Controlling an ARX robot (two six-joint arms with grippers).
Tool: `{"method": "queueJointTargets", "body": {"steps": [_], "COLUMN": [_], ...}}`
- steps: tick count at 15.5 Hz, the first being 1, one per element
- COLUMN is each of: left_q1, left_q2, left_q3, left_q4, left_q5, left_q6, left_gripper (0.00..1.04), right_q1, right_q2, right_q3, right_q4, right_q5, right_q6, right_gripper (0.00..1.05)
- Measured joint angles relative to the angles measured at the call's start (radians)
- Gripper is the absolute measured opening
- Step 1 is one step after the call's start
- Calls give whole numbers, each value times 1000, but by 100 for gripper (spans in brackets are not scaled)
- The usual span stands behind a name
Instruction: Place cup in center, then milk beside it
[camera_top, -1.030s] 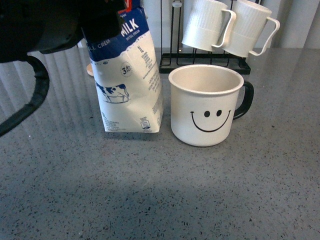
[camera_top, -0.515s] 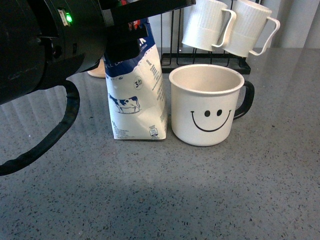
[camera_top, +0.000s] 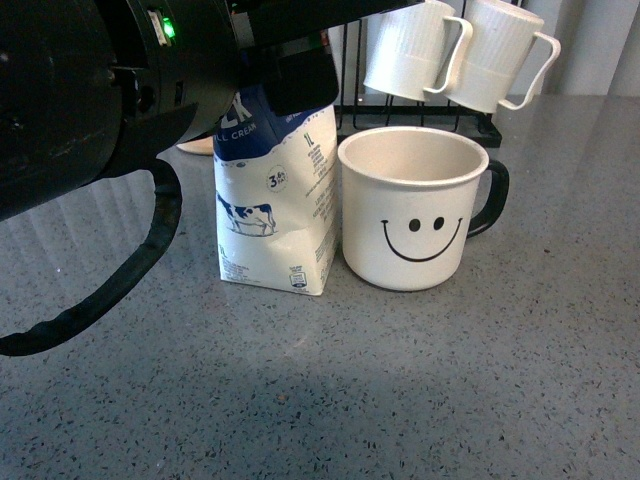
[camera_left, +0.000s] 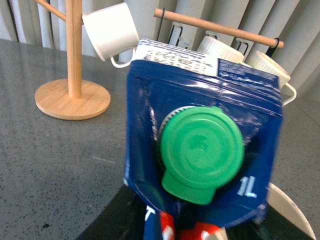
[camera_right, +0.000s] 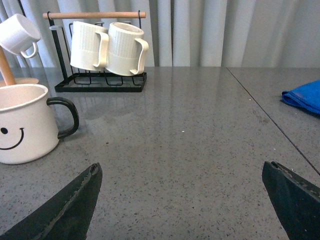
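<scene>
The desk (camera_top: 420, 400) is a dark grey speckled stone-like surface, glossy enough that it is reflecting pale vertical streaks from the light curtains hanging behind it. In the right wrist view a seam is running across the desk top, and a blue cloth (camera_right: 305, 97) is lying at the far edge.

The cup (camera_top: 412, 210) is standing upright on the desk near the middle of the front view, smiley face toward the camera, black handle pointing to the robot's right. The milk (camera_top: 275, 205) is standing just beside it on the robot's left, its base on the desk, leaning slightly; whether carton and cup are touching cannot be told. The green cap (camera_left: 201, 154) is filling the left wrist view, with the blue carton top around it.

The left hand (camera_top: 290, 60) is sitting over the top of the milk, its black body covering the carton's upper part; its fingers are hidden, so I cannot tell whether it is gripping or released. The right hand (camera_right: 182, 200) is hovering above bare desk well to the right of the cup, its two dark fingertips spread wide apart with nothing between them.

Behind the cup, a black wire rack (camera_top: 400, 125) with a wooden bar is carrying two ribbed white mugs (camera_top: 455, 55). A wooden mug tree (camera_left: 74, 75) is holding a small white cup (camera_left: 111, 32).
</scene>
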Motion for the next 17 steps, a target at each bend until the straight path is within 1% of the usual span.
{"method": "queueJointTargets", "body": {"steps": [1, 3, 4, 5, 6, 7, 8, 11, 12, 13, 14, 16, 17], "left_q1": [-6, -7, -7, -6, 9, 30, 47, 143, 172, 204, 240, 323, 344], "left_q2": [-41, -68, -91, -107, -151, -237, -262, -335, -389, -466, -527, -609, -630], "left_q3": [0, 0, 0, 0, 0, 0, 0, -14, -18, -43, -112, -273, -311], "left_q4": [-9, -24, -31, -32, -42, -68, -68, -108, -186, -280, -272, -244, -239], "left_q5": [0, 0, 5, 15, 51, 119, 131, 190, 177, 82, 82, 150, 172], "left_q6": [-2, -8, -7, -7, 1, 27, 43, 82, 110, 176, 221, 261, 266], "left_gripper": [71, 93, 100, 97, 98, 98, 98, 98, 95, 83, 72, 46, 39], "right_q1": [0, 0, 0, 0, 0, 0, 0, 0, 0, 0, 0, 0, 0], "right_q2": [0, 0, 0, 0, 0, 0, 0, 0, 0, 0, 0, 0, 0], "right_q3": [0, 0, 0, 0, 0, 0, 0, 0, 0, 0, 0, 0, 0], "right_q4": [0, 0, 0, 0, 0, 0, 0, 0, 0, 0, 0, 0, 0], "right_q5": [0, 0, 0, 0, 0, 0, 0, 0, 0, 0, 0, 0, 0], "right_q6": [0, 0, 0, 0, 0, 0, 0, 0, 0, 0, 0, 0, 0], "right_gripper": [98, 98, 98, 98, 98, 98, 98, 98, 98, 98, 98, 98, 98]}}
